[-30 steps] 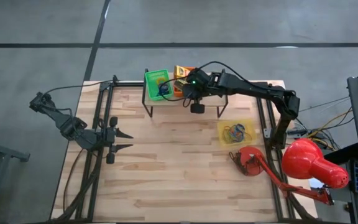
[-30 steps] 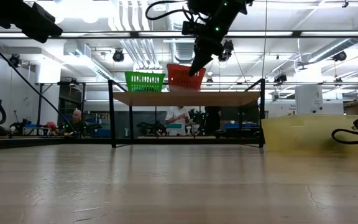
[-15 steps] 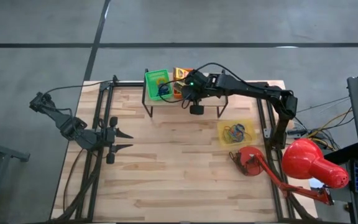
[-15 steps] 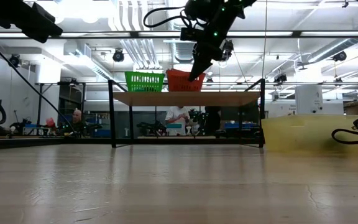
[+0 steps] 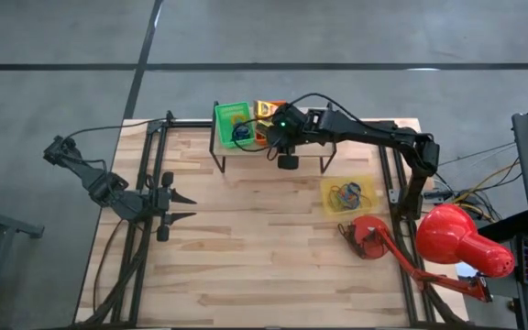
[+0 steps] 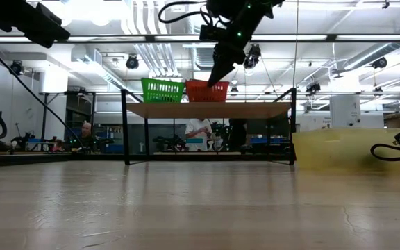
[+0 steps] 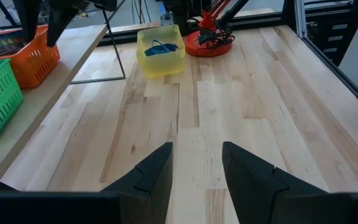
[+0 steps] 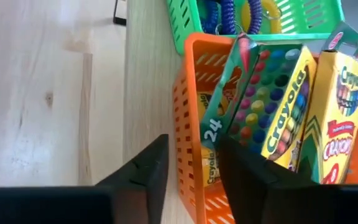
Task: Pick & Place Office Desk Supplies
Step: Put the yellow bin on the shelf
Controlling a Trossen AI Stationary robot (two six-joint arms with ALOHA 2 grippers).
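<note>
1. While the right gripper (image 5: pixel 274 139) hangs over the raised shelf (image 5: pixel 337 131) at the far edge of the table (image 5: pixel 264 247), its two dark fingers (image 8: pixel 143 171) stand spread with a gap between them, nothing pinched.
2. Right wrist view: those fingers straddle the wall of the orange basket (image 8: pixel 188 124); a green 24-count Crayola box (image 8: pixel 241 102) leans just past the fingertips, touching the basket's inside.
3. Two more crayon boxes sit in the same basket: a yellow-and-green Crayola box (image 8: pixel 284 118) beside the green one, then a yellow Crayola box (image 8: pixel 339 106) with its flap up.
4. Green basket (image 5: pixel 230 123) sits just beside the orange one on the shelf; blue and yellow coiled loops (image 8: pixel 241 12) lie in it.
5. Low view: both baskets stand on the shelf top, right arm coming down from above onto the orange basket's rim.
6. Yellow tray (image 5: pixel 348 194) sits on the table below and to the right of the shelf, with a tangle of rubber bands (image 5: pixel 350 193) inside.
7. Red desk lamp (image 5: pixel 456 240) stands near the tray at the table's right side, base (image 5: pixel 367 236) on the wood, head hanging past the edge.
8. Left gripper (image 5: pixel 183 207) waits well apart at the table's left side, fingers (image 7: pixel 151 174) spread, holding nothing, pointed across bare wood.
</note>
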